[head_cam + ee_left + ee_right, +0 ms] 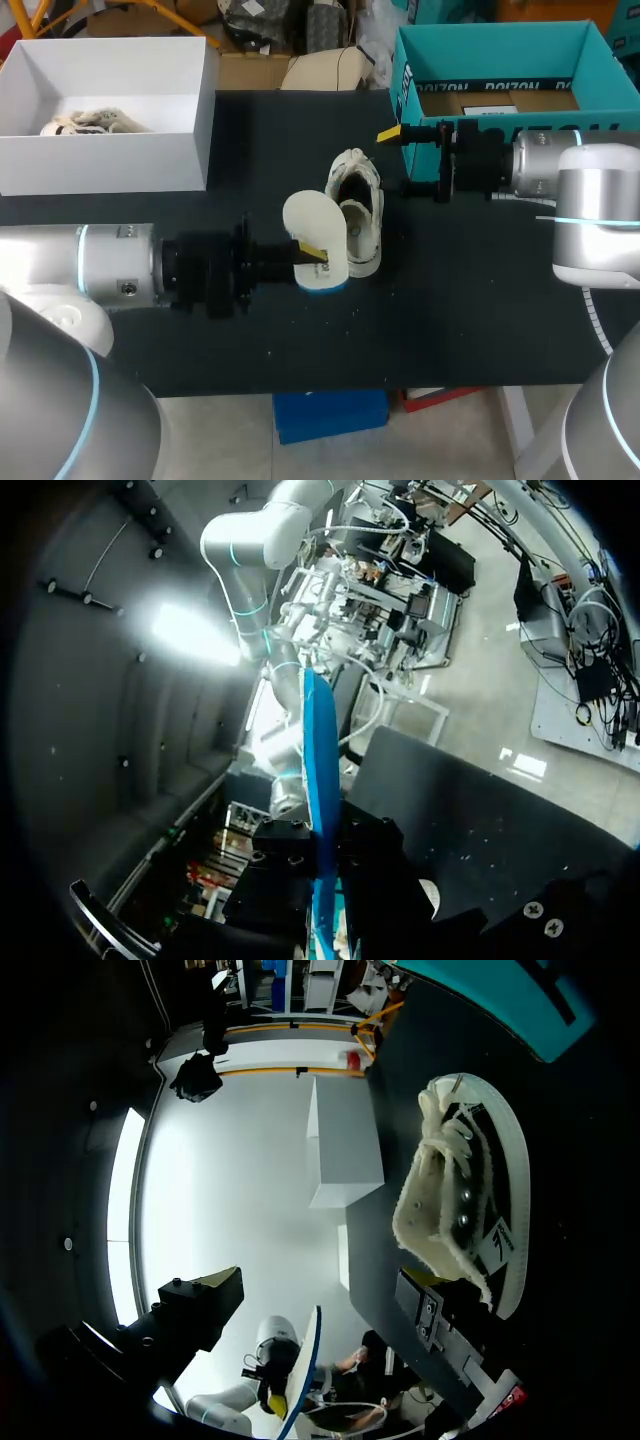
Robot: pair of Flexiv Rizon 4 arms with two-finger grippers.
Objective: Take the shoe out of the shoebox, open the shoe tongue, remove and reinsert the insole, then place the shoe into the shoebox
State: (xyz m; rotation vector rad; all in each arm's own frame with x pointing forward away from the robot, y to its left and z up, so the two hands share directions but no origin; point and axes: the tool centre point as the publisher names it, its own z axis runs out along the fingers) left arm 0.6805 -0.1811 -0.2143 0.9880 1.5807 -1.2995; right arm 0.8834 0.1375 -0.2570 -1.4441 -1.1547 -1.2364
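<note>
Insole [314, 222]: light, thin, floppy foam; left gripper [318, 256] pinches it. Sneaker [358, 205]: soft canvas, standing upright, probably best held by sole; right gripper [400, 160] spread, empty.

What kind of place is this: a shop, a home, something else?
Most likely a robotics lab bench: on a black table, the left gripper holds an insole beside a white shoe, the right gripper hovers near it, and a white box and a teal box stand at the back.

Upright white print, teal shoebox [500, 60] wall
</note>
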